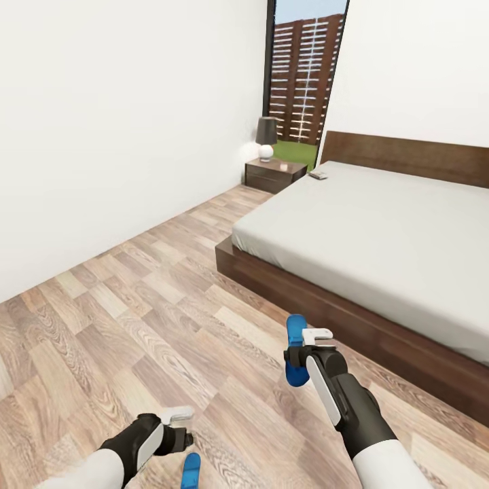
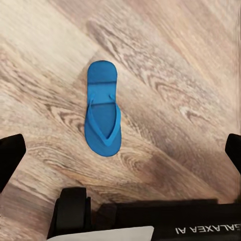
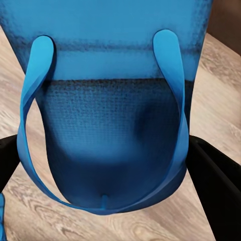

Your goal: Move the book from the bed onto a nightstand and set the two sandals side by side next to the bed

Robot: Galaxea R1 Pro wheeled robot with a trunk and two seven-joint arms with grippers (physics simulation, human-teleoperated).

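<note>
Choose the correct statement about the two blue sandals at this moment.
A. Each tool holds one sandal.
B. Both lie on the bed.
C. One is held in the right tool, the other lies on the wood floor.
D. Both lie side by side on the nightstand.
C: the right tool is shut on one sandal, held above the floor, while the other sandal lies flat on the wood floor under the open left tool.
</note>
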